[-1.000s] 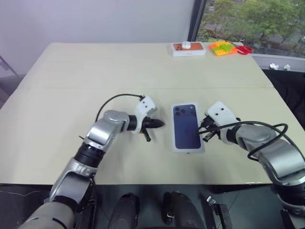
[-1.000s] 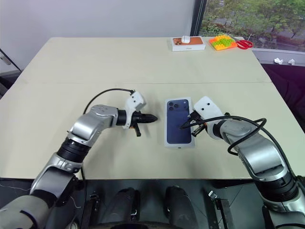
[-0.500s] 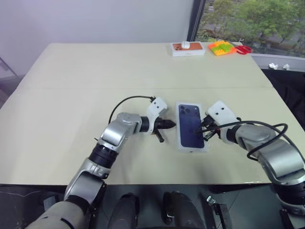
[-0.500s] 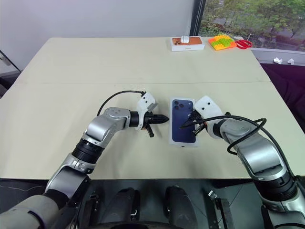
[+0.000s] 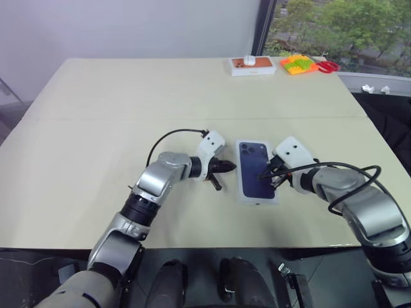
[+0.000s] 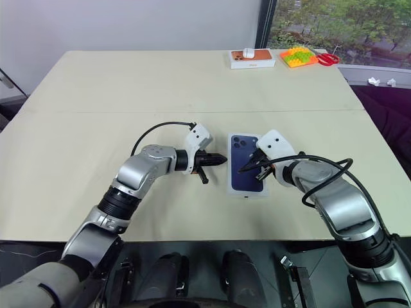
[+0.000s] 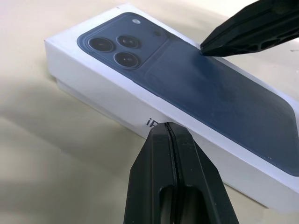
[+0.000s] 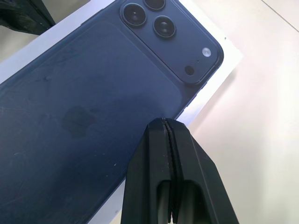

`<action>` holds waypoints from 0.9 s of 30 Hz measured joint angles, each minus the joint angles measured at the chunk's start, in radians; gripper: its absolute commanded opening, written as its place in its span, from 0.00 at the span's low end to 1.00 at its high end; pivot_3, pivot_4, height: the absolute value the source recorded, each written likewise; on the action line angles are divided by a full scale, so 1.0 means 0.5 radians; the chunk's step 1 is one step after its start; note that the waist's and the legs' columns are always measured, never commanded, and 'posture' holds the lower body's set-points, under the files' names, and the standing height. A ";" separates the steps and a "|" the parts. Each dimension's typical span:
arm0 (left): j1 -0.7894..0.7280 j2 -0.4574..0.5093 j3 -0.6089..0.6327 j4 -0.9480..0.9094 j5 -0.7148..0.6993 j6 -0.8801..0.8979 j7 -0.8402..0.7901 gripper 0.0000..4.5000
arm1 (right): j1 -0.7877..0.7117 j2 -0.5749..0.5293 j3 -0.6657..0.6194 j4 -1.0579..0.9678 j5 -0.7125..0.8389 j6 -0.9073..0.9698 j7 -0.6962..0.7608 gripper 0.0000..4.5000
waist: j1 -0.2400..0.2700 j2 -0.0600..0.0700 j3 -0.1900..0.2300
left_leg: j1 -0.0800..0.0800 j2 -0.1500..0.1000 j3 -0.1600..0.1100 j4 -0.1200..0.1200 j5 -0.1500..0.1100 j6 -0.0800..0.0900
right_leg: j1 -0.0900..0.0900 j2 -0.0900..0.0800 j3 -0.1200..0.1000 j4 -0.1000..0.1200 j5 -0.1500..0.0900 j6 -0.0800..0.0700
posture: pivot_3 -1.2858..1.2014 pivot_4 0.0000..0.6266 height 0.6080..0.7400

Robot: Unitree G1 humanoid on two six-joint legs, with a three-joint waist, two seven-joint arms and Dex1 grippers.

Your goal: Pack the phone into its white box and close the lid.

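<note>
The lid (image 5: pixel 255 172), white with a dark blue phone picture on top, lies flat on the table and covers the white box, of which a thin bottom edge (image 7: pixel 65 87) shows beneath it. The phone is hidden. My left gripper (image 5: pixel 232 167) is shut and points at the lid's left long side, its tip just short of the wall (image 7: pixel 167 126). My right gripper (image 5: pixel 261 176) is shut, and its tip rests on the printed top near the right edge (image 8: pixel 163 120).
At the table's far edge stand a small orange-topped white box (image 5: pixel 254 65), a green-and-orange block toy (image 5: pixel 299 63) and red scissors (image 5: pixel 329 66). Bare table (image 5: pixel 128 102) spreads to the left and behind the lid. The table's front edge runs close below both arms.
My left gripper has moved right, up to the lid's left side. The closed box has shifted slightly right. The right gripper has stayed on the lid.
</note>
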 measured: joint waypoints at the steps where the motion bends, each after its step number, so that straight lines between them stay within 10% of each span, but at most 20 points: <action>1: 0.000 0.000 0.000 0.020 0.002 0.001 0.015 0.00 | -0.004 0.007 0.006 0.004 -0.005 -0.001 -0.001 0.01 | 0.000 0.000 0.000 | 0.000 0.000 0.000 0.000 0.000 0.000 | 0.000 0.000 0.000 0.000 0.000 0.000 | 0.52 0.24 1.00; 12: -0.229 0.043 0.351 0.240 -0.121 -0.134 0.017 0.00 | 0.005 0.023 -0.096 -0.054 0.022 0.044 0.029 0.01 | 0.005 0.000 0.000 | -0.001 -0.001 0.000 0.000 0.000 0.000 | 0.000 0.000 -0.001 0.000 0.000 0.000 | 0.52 0.24 1.00; 27: -0.774 -0.318 -0.106 1.230 0.377 -0.649 -0.136 0.00 | 0.445 -0.117 -0.299 -0.535 0.304 0.203 0.215 0.01 | -0.009 -0.001 0.000 | 0.002 -0.004 0.000 0.000 -0.001 0.001 | 0.002 0.004 -0.001 -0.004 0.000 0.000 | 0.52 0.24 1.00</action>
